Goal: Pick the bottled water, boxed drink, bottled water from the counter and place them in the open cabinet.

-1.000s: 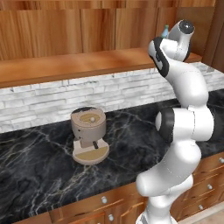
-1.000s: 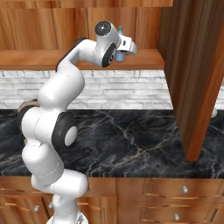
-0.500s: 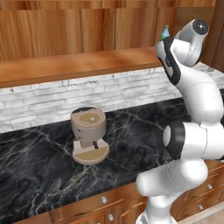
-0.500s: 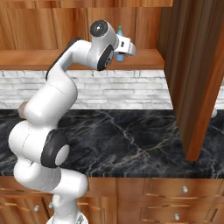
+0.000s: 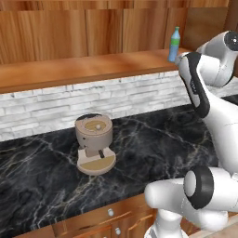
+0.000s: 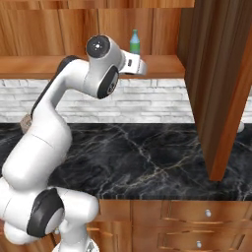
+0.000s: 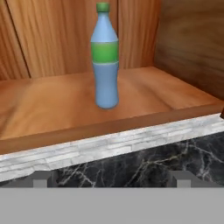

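Observation:
A translucent blue bottled water (image 7: 105, 65) with a green cap and green band stands upright on the wooden shelf (image 7: 52, 109) of the open cabinet. It also appears at the shelf's right end (image 5: 174, 44) and just behind my hand (image 6: 134, 42). My gripper (image 7: 111, 178) is open and holds nothing. It hangs in front of the shelf edge, a short way back from the bottle and above the black marble counter (image 7: 131, 166). The boxed drink is out of view.
A round tan appliance (image 5: 95, 144) sits on the counter (image 5: 153, 148) to the left. The open cabinet door (image 6: 221, 88) juts out at the right. A white stone backsplash (image 6: 147, 101) runs under the shelf, and wooden drawers with knobs (image 6: 197, 214) lie below the counter.
My hand has drawn back from the shelf and left the blue bottle standing free. The arm's upper links have swung nearer the cameras.

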Available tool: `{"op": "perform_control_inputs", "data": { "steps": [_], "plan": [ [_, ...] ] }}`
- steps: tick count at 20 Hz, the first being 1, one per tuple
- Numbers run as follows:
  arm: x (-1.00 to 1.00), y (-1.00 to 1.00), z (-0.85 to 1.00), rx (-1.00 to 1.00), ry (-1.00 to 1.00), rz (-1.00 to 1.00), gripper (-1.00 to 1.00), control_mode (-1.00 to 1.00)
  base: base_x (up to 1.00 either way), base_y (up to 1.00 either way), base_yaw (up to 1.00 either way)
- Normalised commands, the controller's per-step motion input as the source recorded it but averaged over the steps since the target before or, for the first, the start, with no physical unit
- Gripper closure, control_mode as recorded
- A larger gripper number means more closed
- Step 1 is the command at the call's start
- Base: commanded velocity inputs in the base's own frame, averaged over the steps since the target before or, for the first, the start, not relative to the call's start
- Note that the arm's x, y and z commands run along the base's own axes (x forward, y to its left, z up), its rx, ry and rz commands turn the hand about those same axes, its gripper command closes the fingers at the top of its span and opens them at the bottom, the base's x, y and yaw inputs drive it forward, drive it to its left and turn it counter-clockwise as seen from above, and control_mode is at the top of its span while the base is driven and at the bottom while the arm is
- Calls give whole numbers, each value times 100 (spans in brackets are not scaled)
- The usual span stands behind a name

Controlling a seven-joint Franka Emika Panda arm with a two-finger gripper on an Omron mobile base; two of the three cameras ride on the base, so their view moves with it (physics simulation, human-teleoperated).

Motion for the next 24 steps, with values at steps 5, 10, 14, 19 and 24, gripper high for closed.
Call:
{"op": "perform_control_inputs", "data": {
  "steps": [5,10,14,19,24],
  "plan": [
    [-80,23,0,0,8,4,-100,-100,0,0,0],
    [-58,37,-18,0,21,1,-100,-100,0,0,0],
    [-52,35,-22,1,24,0,-100,-100,0,0,0],
    [-51,24,-16,0,19,1,-100,-100,0,0,0],
    [-30,2,-4,0,10,0,-100,-100,0,0,0]
  ]
}}
